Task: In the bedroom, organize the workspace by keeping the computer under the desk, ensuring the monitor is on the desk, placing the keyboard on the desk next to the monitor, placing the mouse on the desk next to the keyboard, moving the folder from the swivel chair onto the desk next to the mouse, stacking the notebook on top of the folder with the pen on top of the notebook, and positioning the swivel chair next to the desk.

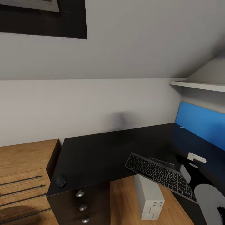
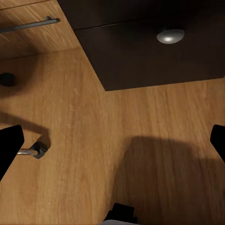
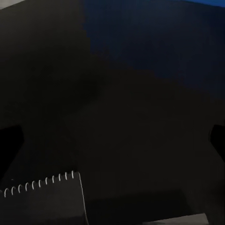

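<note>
In the left wrist view the left gripper (image 2: 112, 140) hangs spread wide with nothing between its dark fingertips (image 2: 9, 145), above a wooden floor (image 2: 93, 154) and just off the dark drawer unit (image 2: 140, 51) with its round silver knob (image 2: 170, 35). In the right wrist view the right gripper (image 3: 115, 145) is likewise wide apart and empty, hovering over the glossy black top of the desk (image 3: 122, 93), with the spiral-bound edge of the notebook (image 3: 47, 197) lying on that top close to the camera. In the head view the light grey computer (image 1: 149, 197) stands on the floor beneath the desk (image 1: 100, 150), nearest the robot. The keyboard (image 1: 161, 175) lies slantwise over the desk's inner corner, one part overhanging the edge above the computer. The mouse (image 1: 60, 180) sits well apart from it at the front left corner, above the drawer knobs. A light wood drawer chest (image 1: 22, 178) stands against the desk's left side. Farther back, a blue wall panel (image 1: 200, 122) and a white shelf (image 1: 197, 85) rise at the right.
</note>
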Motion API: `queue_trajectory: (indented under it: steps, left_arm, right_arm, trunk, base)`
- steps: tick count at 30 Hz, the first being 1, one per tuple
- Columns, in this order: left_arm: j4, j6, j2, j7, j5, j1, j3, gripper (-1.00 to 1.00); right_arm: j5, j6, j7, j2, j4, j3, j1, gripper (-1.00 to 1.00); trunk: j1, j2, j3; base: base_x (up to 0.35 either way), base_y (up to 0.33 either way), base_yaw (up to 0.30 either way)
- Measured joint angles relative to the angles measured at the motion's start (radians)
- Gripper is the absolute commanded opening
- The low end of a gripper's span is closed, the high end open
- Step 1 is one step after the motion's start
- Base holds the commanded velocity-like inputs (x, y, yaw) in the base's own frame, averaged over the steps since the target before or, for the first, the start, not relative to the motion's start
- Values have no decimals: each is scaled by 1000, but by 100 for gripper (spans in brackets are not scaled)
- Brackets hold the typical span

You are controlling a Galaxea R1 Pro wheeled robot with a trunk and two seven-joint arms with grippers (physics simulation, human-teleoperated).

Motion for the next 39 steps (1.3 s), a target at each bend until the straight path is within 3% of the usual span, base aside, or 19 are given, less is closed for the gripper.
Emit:
queue_trajectory:
  steps: [4,9,15,21,24,27,30,39]
  left_arm:
    - [-1,0,-1,3,1,0,0,100]
    - [-1,0,-3,6,2,0,0,100]
    - [-1,0,-4,7,2,0,-2,100]
    - [-1,0,-4,7,2,0,-2,100]
    - [-1,0,-4,6,2,0,-2,100]
    - [-1,0,-4,6,2,0,-2,100]
    - [-1,0,-4,6,2,0,-3,100]
    - [-1,0,-4,5,0,0,-4,100]
  right_arm:
    - [1,-1,134,-37,49,-2,0,100]
    - [-6,4,219,-72,79,-5,-1,100]
    - [-8,9,236,-79,85,-7,-2,100]
    - [-23,86,246,-81,76,-7,-2,100]
    - [-55,114,271,-89,69,-6,-2,100]
    - [-117,183,324,-104,58,-3,-1,100]
    - [-141,236,353,-112,40,-3,-1,100]
    - [-226,323,383,-122,8,-11,-1,100]
  trunk:
    - [0,0,0]
    - [0,0,0]
    - [23,-42,-19]
    - [46,-84,-38]
    - [57,-105,-47]
    - [69,-126,-56]
    - [80,-147,-66]
    - [81,-147,-66]
  base:
    - [0,0,0]
    - [0,0,0]
    - [0,0,0]
    - [0,0,0]
    - [0,0,0]
    - [0,0,0]
    - [0,0,0]
    - [0,0,0]
